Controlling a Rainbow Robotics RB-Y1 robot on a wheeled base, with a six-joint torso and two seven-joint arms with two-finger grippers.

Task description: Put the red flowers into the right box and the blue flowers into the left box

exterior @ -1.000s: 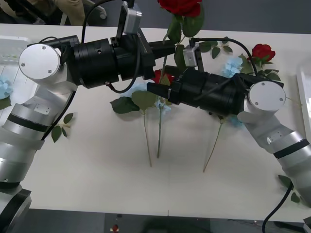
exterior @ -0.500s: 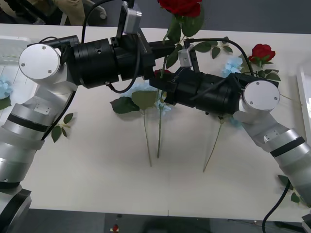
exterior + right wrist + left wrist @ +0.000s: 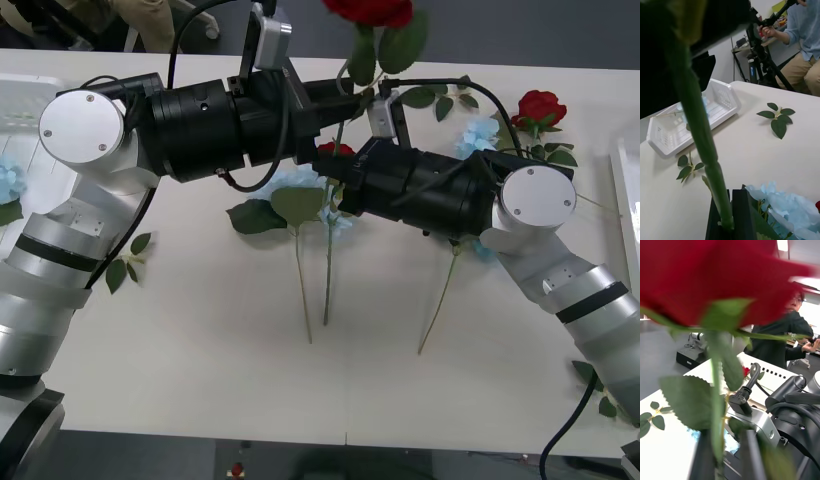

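**Operator:** Why do both arms meet mid-tabletop?

**Inspector:** Finding 1: your left end effector [image 3: 345, 97] is opening to release the stem of 1 red rose [image 3: 366, 10], which stands upright above the tabletop [image 3: 200, 350], bloom uppermost. Finding 2: your right end effector [image 3: 328, 168] sits just below the left one on the same stem. In the right wrist view the stem runs down between its black fingers [image 3: 741, 213], which stand together against it, so I judge it closed on the stem. This reads as a hand-over. The right box [image 3: 628, 190] lies at the far right edge, on your right arm's side, so the rose goes across.

**Operator:** Where does the rose sit against each end effector?

**Inspector:** The bloom and upper leaves stand above the left grip. The lower stem passes through the right grip. 2 end effectors are at 1 thin stem, so finish releasing the left before you move the right, or the stem may bend.

**Operator:** And the rest?

**Inspector:** A second rose [image 3: 540, 105] and blue flowers [image 3: 480, 135] lie on the tabletop. The left box [image 3: 20, 100] stands at the far left.
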